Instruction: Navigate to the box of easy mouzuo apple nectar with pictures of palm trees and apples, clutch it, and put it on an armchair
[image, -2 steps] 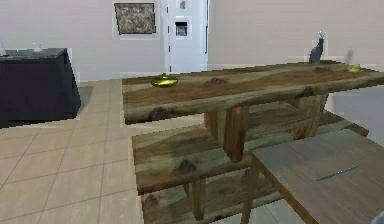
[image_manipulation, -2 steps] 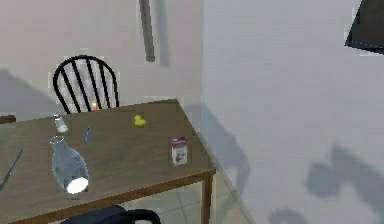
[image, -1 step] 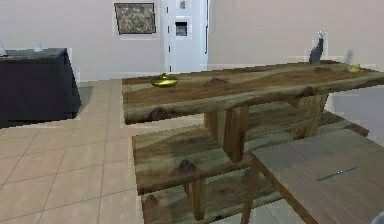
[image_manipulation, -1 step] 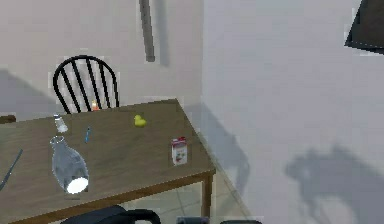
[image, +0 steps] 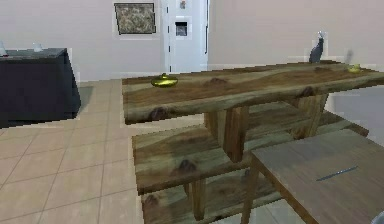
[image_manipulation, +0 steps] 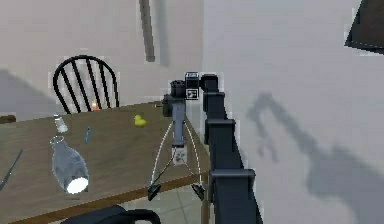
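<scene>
The small pale box (image_manipulation: 178, 155) shows in the arm side view at the right end of the wooden table (image_manipulation: 100, 150), close to the table's front edge. It stands upright there. Its print is too small to make out, so I cannot tell whether it is the nectar box.

It lies between the two thin fingers (image_manipulation: 158, 170), which run down past it on either side from the gripper's dark body. The gripper (image_manipulation: 174, 188) hangs at that same end of the table. I cannot tell whether the fingers touch the box or how they are set. The tabletop lies behind the box, so I also cannot tell whether the gripper holds it or it rests on the table. The arm (image_manipulation: 225, 150) rises just off the table's right end.

Left of the box on the table, a clear glass bottle (image_manipulation: 68, 165) stands upright. Farther back on the table sits a small yellow thing (image_manipulation: 141, 121). A dark spindle-back chair (image_manipulation: 85, 85) stands at the table's far side.

In the forward view a long plank table (image: 250, 85) with a bench below carries a yellow dish (image: 163, 81).
</scene>
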